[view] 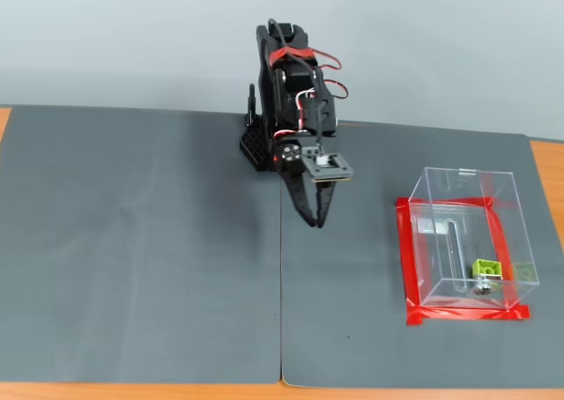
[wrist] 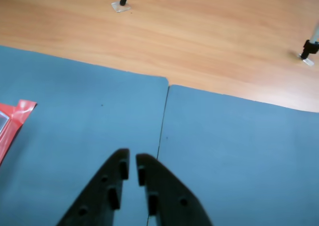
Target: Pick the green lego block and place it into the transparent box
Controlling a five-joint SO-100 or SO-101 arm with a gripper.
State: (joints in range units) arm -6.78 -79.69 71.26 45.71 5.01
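In the fixed view the green lego block (view: 486,269) lies inside the transparent box (view: 460,208), near its front right corner, beside a small metal piece. Red tape (view: 406,259) frames the box's base. My gripper (view: 315,220) hangs above the grey mat near the seam, well left of the box, its jaws closed and empty. In the wrist view my gripper (wrist: 132,162) shows two black fingers nearly touching, with nothing between them, over the blue-grey mat. A corner of the red tape (wrist: 15,117) shows at the left edge; the block is out of that view.
Two grey mats meet at a seam (view: 281,294) running front to back. The arm's black base (view: 264,144) stands at the back centre. Bare wooden table (wrist: 199,37) lies beyond the mats, with two thin stand feet (wrist: 121,4) on it.
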